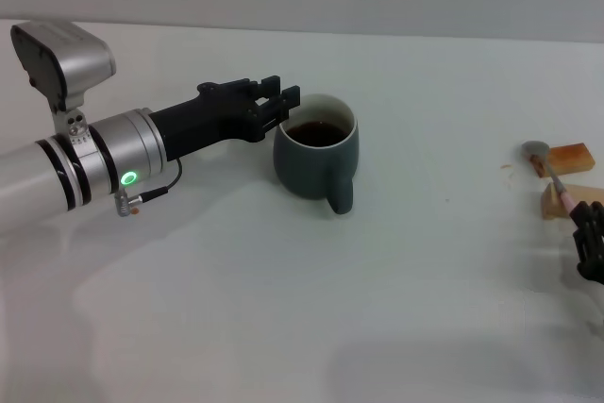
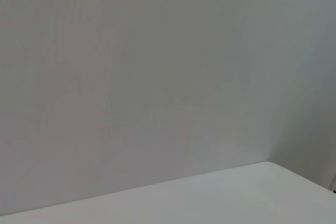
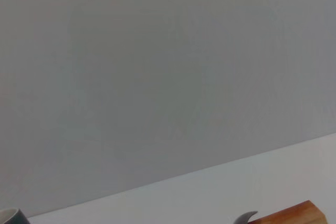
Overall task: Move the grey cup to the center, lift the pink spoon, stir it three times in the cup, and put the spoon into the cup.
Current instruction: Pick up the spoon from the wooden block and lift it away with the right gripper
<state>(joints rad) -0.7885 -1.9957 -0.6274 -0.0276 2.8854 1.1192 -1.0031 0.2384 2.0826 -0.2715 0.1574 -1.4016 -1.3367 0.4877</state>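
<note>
Nearest, at the right edge of the head view, right claw [image 1: 591, 244] low over the white desk [image 1: 311, 327], only partly in frame; whether spread or pressed together, cannot tell. Just beyond it, pink spoon [image 1: 550, 170] lying propped across two wooden blocks [image 1: 571, 157], pale pink handle slanting toward the right claw, silver bowl [image 1: 535, 148] at the far end, just past the farther block. Handle end close to the claw's tip; contact between them not clear. In the right wrist view, only a corner of a block [image 3: 286, 214] and the tip of the spoon bowl [image 3: 244, 217] against a plain grey wall, plus a sliver of the cup rim [image 3: 11, 215] at the opposite edge.

Farther back, about mid-desk, grey cup [image 1: 318, 152] standing upright, dark brown liquid inside, loop handle turned toward the robot. Well apart from the spoon and blocks. Left claw [image 1: 283, 103] reaching in from the left, black fingers [image 1: 266, 84] closed on the cup's rim at its left side. Silver left arm behind it, green light glowing on its collar.

Left wrist view: bare wall and a strip of desk only.
</note>
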